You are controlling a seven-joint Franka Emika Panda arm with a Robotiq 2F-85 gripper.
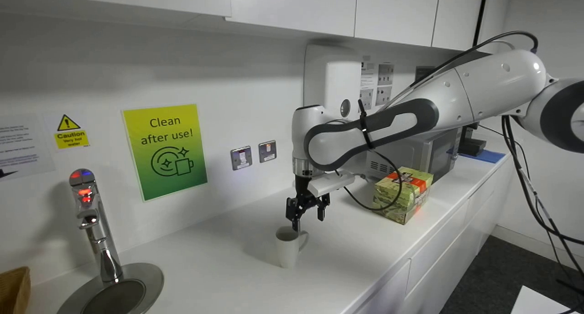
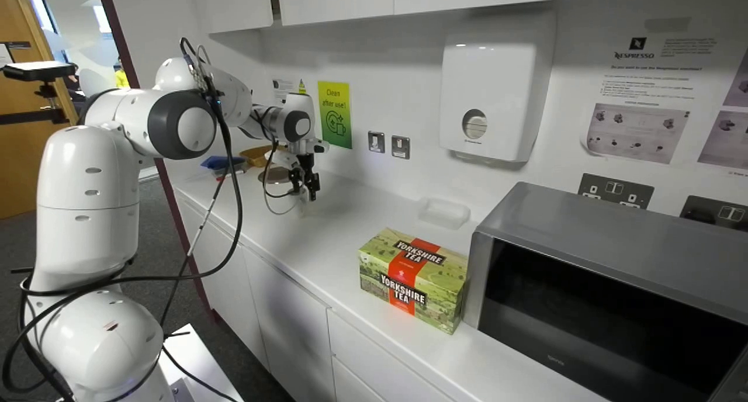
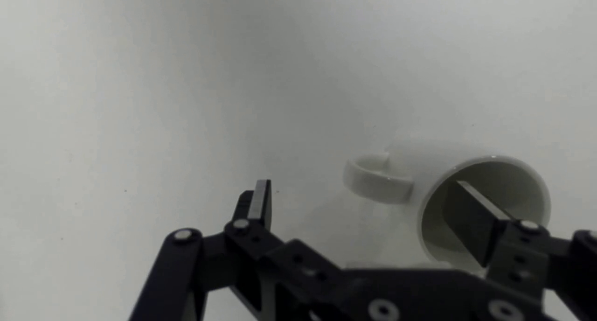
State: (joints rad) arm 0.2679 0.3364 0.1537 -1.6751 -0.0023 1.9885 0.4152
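A white mug [image 1: 287, 252] stands upright on the white counter, its handle [image 3: 380, 185] turned toward the space between my fingers in the wrist view. My gripper [image 3: 364, 190] is open, pointing down over the handle side of the mug, with nothing held. One finger [image 3: 475, 218] overlaps the mug's mouth; whether its tip is inside or just above the rim, I cannot tell. The opposite finger [image 3: 261, 204] is out over the counter, beyond the handle. In an exterior view the gripper [image 2: 306, 193] largely covers the mug.
A Yorkshire Tea box [image 2: 412, 279] sits by the microwave [image 2: 596, 297]. Behind it is a clear plastic tub [image 2: 444, 213]. A tap [image 1: 98, 232] rises over a round drain [image 1: 150, 277], near a wicker basket [image 1: 16, 289]. A towel dispenser [image 2: 497, 86] and overhead cabinets [image 1: 292, 6] line the wall.
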